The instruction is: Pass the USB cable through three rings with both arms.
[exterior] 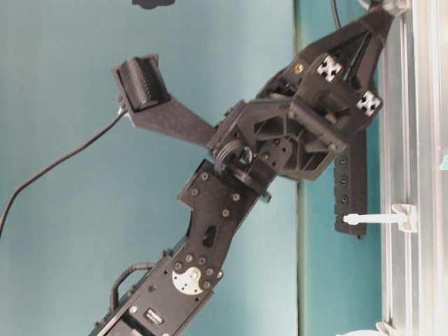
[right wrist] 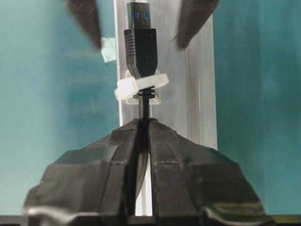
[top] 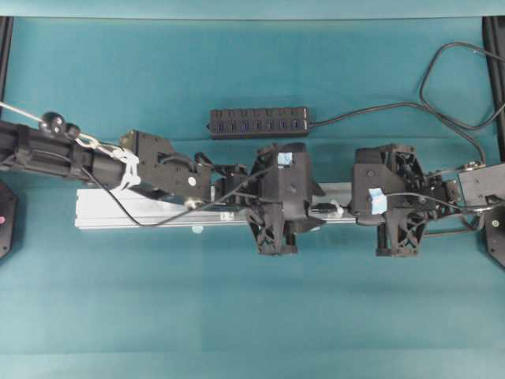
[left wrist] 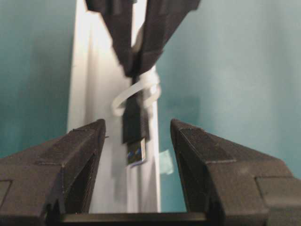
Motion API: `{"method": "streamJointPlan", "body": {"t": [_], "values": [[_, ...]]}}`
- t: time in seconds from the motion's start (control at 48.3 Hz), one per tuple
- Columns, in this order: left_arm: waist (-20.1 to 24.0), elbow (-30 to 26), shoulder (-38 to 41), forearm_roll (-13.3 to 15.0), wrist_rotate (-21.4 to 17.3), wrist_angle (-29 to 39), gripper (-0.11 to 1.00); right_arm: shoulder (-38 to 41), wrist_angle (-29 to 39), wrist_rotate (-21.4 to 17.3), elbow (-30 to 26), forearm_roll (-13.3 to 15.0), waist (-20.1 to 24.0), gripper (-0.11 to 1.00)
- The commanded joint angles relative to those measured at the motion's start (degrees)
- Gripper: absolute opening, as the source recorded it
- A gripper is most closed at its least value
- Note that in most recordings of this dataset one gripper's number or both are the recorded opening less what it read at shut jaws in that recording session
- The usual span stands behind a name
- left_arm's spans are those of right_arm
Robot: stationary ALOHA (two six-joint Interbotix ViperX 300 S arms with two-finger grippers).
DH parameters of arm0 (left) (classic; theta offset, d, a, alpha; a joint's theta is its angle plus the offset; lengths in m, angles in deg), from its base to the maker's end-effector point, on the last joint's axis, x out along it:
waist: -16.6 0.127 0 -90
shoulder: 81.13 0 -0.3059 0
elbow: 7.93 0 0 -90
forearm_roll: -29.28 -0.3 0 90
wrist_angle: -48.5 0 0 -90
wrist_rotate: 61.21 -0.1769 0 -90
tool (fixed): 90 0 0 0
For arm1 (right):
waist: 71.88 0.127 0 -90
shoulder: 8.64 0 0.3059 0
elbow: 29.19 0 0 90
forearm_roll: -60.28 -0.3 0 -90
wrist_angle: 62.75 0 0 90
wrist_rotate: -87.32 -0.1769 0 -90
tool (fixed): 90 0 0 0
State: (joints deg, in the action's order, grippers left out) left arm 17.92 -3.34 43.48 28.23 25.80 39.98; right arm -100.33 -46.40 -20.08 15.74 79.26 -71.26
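Between the right fingers [right wrist: 145,136], which are pressed together, the thin USB cable [right wrist: 145,106] is pinched tight. Its plug pokes through one whitish ring [right wrist: 141,86] on the silver rail [right wrist: 200,94], toward 12 o'clock in the right wrist view. At 12 o'clock past the plug, the left fingers [left wrist: 136,136] stand wide apart, one on each side of the silver tip, not touching it. Under everything lies the teal tabletop [top: 252,316], with a black hub bar [top: 259,122] at 12 o'clock from the rail.
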Motion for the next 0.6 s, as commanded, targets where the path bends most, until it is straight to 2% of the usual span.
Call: {"method": "streamJointPlan", "body": {"t": [0.0,0.29,0.373,0.497,0.58], "values": [[-0.1,-1.0,0.4,-0.2,0.5,0.1,0.6,0.0,-0.7,-0.4,-1.0,0.1,-0.1,-0.09],[0.6,-1.8,1.1,-0.1,0.2,1.4,0.55,0.2,-1.1,-0.4,-1.1,0.1,-0.1,-0.09],[0.7,-2.5,1.4,-0.2,0.1,1.3,0.46,0.3,-1.1,-0.4,-1.3,0.1,-0.1,-0.09],[0.8,-4.0,1.8,-0.2,-0.2,1.1,0.24,0.5,-1.1,-0.5,-1.7,0.1,-0.1,-0.09],[0.8,-4.6,2.0,-0.1,-0.3,1.0,0.22,0.8,-1.1,-0.5,-1.9,0.1,-0.1,-0.09]]}}
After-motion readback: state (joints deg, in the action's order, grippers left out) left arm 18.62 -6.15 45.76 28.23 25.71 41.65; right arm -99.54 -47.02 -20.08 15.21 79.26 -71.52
